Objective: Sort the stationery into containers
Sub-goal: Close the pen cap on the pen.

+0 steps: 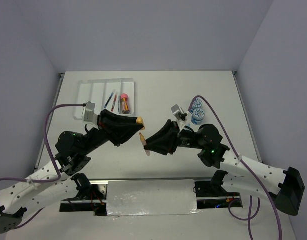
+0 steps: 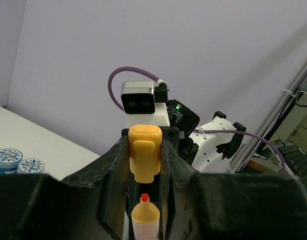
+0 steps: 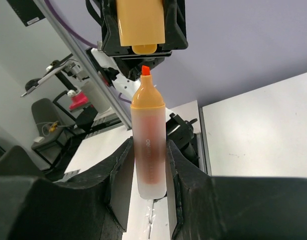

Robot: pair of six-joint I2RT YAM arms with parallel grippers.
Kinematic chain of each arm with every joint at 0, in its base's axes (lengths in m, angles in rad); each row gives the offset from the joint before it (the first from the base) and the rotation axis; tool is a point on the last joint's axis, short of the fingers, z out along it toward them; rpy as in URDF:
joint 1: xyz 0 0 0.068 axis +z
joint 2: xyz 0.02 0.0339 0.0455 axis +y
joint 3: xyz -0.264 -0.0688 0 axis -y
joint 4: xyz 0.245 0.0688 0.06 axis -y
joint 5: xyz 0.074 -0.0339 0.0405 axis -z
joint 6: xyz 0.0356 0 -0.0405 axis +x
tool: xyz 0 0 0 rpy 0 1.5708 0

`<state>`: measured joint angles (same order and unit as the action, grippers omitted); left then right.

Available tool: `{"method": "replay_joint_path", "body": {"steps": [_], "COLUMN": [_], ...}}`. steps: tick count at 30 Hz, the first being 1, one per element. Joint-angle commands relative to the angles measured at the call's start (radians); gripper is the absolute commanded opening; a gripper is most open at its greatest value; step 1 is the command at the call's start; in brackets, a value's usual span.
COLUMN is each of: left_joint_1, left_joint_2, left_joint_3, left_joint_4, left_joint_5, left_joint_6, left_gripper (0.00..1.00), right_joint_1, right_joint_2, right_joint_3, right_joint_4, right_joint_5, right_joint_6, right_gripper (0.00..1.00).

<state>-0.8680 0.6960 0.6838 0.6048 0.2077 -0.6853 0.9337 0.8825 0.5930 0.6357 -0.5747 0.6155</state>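
My left gripper (image 1: 137, 121) is shut on a yellow-orange highlighter cap (image 2: 144, 150), its open end facing the right gripper. My right gripper (image 1: 147, 142) is shut on the uncapped highlighter (image 3: 149, 140), a frosted body with an orange collar and red tip. The tip sits just short of the cap (image 3: 140, 22), and the two are in line above the table's middle. The white four-compartment tray (image 1: 95, 95) lies at the far left. It holds thin pens (image 1: 112, 100) and a pink-capped orange piece (image 1: 124, 102). Two round blue-lidded tubs (image 1: 197, 113) stand at the far right.
The tubs also show at the left edge of the left wrist view (image 2: 15, 161). The right arm's wrist camera (image 2: 138, 100) faces the left one at close range. A white sheet (image 1: 152, 197) lies between the arm bases at the near edge.
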Motion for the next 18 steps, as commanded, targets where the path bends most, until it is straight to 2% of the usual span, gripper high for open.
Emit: {"method": "replay_joint_path", "body": {"steps": [1,18], "left_joint_1": [0.003,0.003], "left_joint_2": [-0.015,-0.027], "left_joint_3": [0.036,0.026], "left_joint_4": [0.036,0.021], "left_joint_5": [0.019,0.039], "left_joint_6": [-0.002,0.017], "left_gripper": [0.11,0.11], "right_joint_1": [0.01,0.008], "right_joint_2": [-0.022,-0.053], "right_joint_3": [0.048,0.071], "right_joint_4": [0.004,-0.067], "right_joint_5": [0.018,0.055], "right_joint_6": [-0.028,-0.069], "right_gripper": [0.0,0.0]}}
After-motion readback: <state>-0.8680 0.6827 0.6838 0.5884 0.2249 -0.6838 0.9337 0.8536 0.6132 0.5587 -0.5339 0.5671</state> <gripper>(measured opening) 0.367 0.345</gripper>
